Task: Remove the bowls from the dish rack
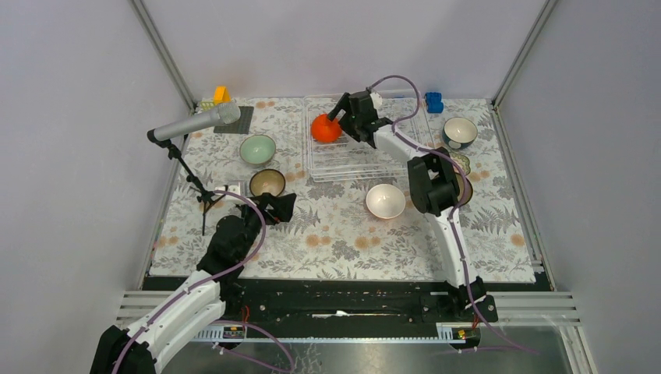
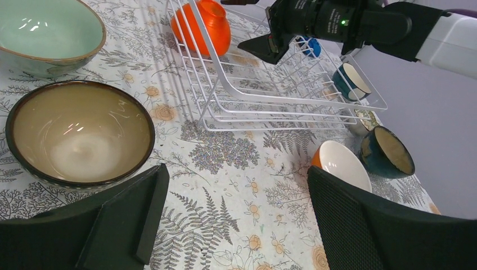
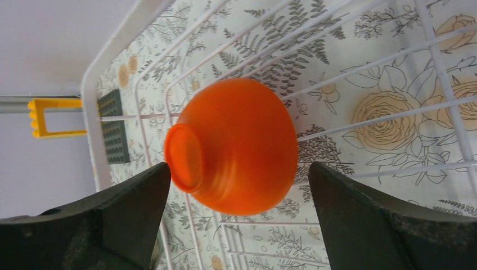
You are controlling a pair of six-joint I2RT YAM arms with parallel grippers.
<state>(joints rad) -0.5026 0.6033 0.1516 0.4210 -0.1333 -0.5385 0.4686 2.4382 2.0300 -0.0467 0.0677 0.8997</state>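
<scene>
Only one orange bowl (image 1: 325,128) is left at the left end of the dish rack (image 1: 343,178), framed by the spread, not yet closed right gripper (image 3: 239,169), while the other bowls (image 1: 257,149) are set outside the dish rack and the left gripper (image 2: 236,180) is spread empty near its left.

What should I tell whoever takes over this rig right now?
Right gripper: open, empty, lined up on the orange bowl, not closed on it.
Left gripper: open, empty, well above the table beside the brown bowl.
Dish rack: only the orange bowl shows in it, tipped on its side.
Done: the mint green bowl, brown bowl, white-inside bowl, teal bowl and dark teal bowl are out on the table.
Left: grasp the orange bowl, lift it out, set it on the table.
</scene>
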